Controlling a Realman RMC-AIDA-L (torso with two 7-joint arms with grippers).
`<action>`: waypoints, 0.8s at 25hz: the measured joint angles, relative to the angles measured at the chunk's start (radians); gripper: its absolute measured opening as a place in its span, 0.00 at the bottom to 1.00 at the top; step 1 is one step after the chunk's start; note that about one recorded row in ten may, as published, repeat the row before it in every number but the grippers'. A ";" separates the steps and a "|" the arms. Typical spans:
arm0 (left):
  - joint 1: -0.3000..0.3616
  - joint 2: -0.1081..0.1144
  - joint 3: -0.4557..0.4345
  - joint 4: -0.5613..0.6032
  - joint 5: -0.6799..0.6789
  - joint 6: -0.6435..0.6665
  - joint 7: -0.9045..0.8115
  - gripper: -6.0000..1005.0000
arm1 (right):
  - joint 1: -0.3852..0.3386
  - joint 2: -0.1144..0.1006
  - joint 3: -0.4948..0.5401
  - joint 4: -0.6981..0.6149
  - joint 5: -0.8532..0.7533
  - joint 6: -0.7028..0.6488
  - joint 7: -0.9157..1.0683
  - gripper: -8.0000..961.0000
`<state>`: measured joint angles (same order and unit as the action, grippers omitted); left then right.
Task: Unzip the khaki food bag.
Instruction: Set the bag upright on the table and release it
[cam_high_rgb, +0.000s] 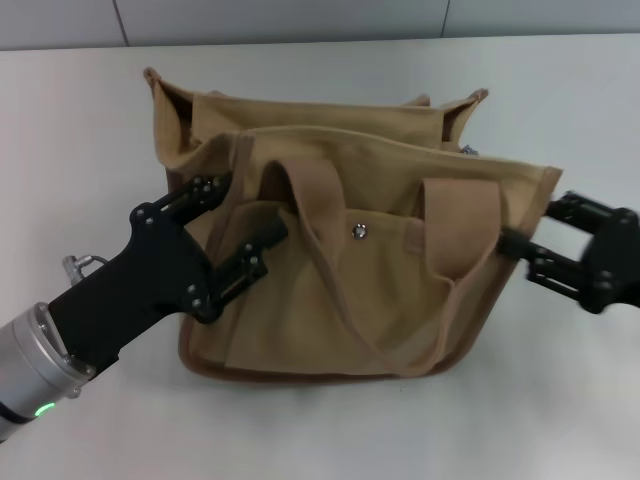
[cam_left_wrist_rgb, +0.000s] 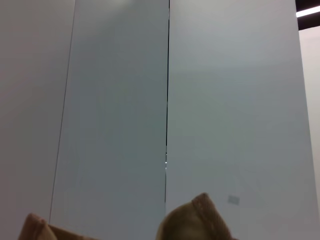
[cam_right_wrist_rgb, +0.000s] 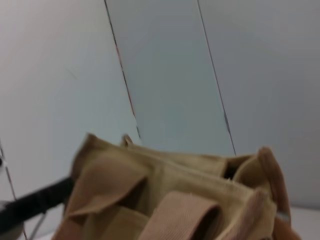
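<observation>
The khaki food bag (cam_high_rgb: 380, 280) lies in the middle of the white table, front pocket with its metal snap (cam_high_rgb: 360, 230) facing me and one loop handle draped over the front. Its top gapes at the back, and a silver zipper pull (cam_high_rgb: 468, 150) shows near the back right corner. My left gripper (cam_high_rgb: 240, 215) is open, its fingers straddling the bag's left end. My right gripper (cam_high_rgb: 520, 245) sits at the bag's right edge, touching the cloth. The bag's top corners show in the left wrist view (cam_left_wrist_rgb: 200, 220), and its upper part in the right wrist view (cam_right_wrist_rgb: 175, 190).
The white table (cam_high_rgb: 80, 120) runs all around the bag. A small metal clip (cam_high_rgb: 82, 264) is fixed to my left arm. A grey panelled wall (cam_left_wrist_rgb: 165, 100) stands behind the table.
</observation>
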<state>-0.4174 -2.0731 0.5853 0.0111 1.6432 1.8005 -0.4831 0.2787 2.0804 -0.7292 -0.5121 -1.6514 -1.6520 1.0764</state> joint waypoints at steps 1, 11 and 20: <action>0.003 0.000 0.001 0.003 0.002 0.008 0.000 0.40 | 0.000 0.000 0.000 0.000 0.000 0.000 0.000 0.71; 0.042 0.004 0.016 0.034 0.008 0.036 -0.004 0.72 | 0.077 0.004 0.014 0.135 -0.012 0.073 -0.211 0.38; 0.107 0.005 0.028 0.092 0.017 0.077 -0.029 0.84 | 0.026 -0.003 0.113 0.067 -0.006 0.044 -0.253 0.19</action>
<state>-0.3103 -2.0676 0.6135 0.1027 1.6599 1.8777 -0.5124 0.3049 2.0777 -0.6160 -0.4456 -1.6572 -1.6085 0.8233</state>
